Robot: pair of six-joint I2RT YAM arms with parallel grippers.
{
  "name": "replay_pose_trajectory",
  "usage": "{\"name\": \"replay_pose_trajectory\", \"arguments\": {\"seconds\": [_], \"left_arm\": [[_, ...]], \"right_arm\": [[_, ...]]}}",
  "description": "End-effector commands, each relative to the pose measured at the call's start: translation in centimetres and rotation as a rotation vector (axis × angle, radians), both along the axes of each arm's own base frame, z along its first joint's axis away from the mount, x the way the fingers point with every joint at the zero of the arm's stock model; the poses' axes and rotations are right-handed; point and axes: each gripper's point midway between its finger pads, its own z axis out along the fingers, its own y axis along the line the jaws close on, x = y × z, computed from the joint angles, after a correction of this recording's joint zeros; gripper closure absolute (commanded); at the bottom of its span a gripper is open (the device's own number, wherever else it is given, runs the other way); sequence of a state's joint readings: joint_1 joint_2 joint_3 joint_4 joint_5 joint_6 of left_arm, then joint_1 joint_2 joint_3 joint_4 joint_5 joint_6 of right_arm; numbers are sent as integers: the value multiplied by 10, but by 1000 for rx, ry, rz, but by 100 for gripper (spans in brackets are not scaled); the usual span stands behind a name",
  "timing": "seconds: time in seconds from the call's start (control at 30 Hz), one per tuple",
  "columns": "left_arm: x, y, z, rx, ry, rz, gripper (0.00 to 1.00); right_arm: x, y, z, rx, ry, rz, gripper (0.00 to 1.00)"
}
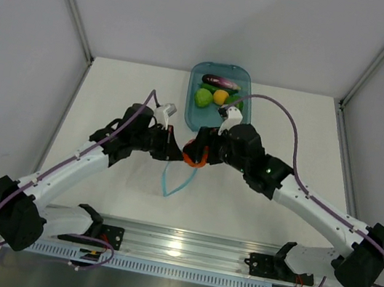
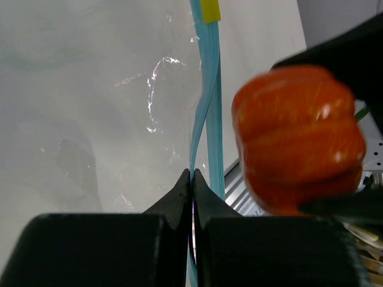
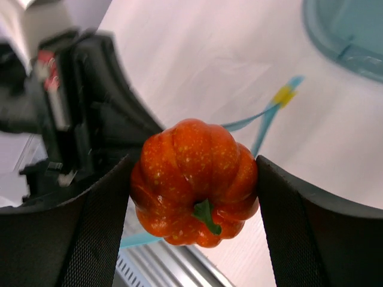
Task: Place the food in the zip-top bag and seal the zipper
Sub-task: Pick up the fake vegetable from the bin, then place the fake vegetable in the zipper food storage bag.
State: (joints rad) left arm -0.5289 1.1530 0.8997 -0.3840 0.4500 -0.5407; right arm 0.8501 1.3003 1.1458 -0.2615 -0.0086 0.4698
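TOP VIEW
Arms: both bent inward, tips brought close together over mid table, on the near side of the teal tray.
L gripper: set at the upper end of the zipper; jaw state not readable from here.
R gripper: just beside the L one, w/ the orange-red piece held between its fingers.
Zipper: seen as a thin lt-blue loop spread toward the near edge below both grippers; the clear film is barely made out.
Tray contents: eggplant at the far side, lt green fruit and yellow ball side by side; dk green pepper partly hidden by the R wrist.

LEFT WRIST VIEW
L gripper: fingertips pressed together, the zipper pinched between them.
Zip-top bag: clear crinkly film spread to the left of the strip, glare on it.
Yellow slider: sat on the strip at the far end.
Orange-red piece: blurred, close to the right of the strip; inside the mouth or not, can't be told.

RIGHT WRIST VIEW
R gripper: clamped on the orange-red piece, one finger on each flank, green stem turned to the cam.
Piece: held off the table, the L gripper's dark body just beside it.
Zipper: run beyond the piece, two strands split apart nr the slider; tray corner seen top right.
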Motion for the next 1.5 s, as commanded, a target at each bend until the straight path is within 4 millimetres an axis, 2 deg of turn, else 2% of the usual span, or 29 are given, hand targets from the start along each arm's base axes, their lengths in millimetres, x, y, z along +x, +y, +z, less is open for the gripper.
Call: {"name": "replay_pose_trajectory", "arguments": {"seconds": [0.0, 0.13, 0.17, 0.2, 0.3, 0.43, 0.57, 0.7, 0.97, 1.23, 1.3, 1.37, 1.43, 1.47], "left_arm": [[2, -14, 28, -119, -9, -42, 99], [-4, -20, 38, -198, 27, -68, 100], [-6, -21, 38, -211, 32, -80, 99], [-8, -21, 37, -218, 46, -77, 100], [-10, -21, 38, -245, 60, -88, 100], [-15, -24, 46, -285, 76, -113, 99], [-19, -23, 44, -305, 102, -121, 99], [-22, -24, 55, -358, 109, -132, 99], [-32, -30, 67, -478, 156, -189, 99], [-41, -34, 71, -578, 226, -224, 100], [-38, -33, 68, -556, 214, -205, 99], [-37, -30, 67, -527, 175, -197, 100], [-36, -27, 66, -492, 169, -162, 99], [-35, -26, 64, -477, 162, -153, 99]], "right_arm": [[-15, 14, 29, 140, -97, 0, 97], [-33, 21, 24, 153, -130, 17, 98], [-43, 24, 23, 155, -138, 37, 98], [-46, 28, 29, 179, -161, 40, 98], [-58, 33, 20, 141, -198, 48, 98], [-61, 31, 11, 99, -227, 27, 96], [-60, 25, 0, 44, -236, -6, 94], [-66, 21, -12, 13, -248, -7, 92], [-84, 15, -16, 9, -295, -10, 91], [-83, 3, -32, -43, -281, -59, 90], [-79, -2, -34, -64, -275, -96, 86], [-76, -8, -36, -94, -268, -119, 61], [-75, -9, -33, -100, -266, -125, 41], [-74, -11, -33, -114, -263, -126, 36]]}}
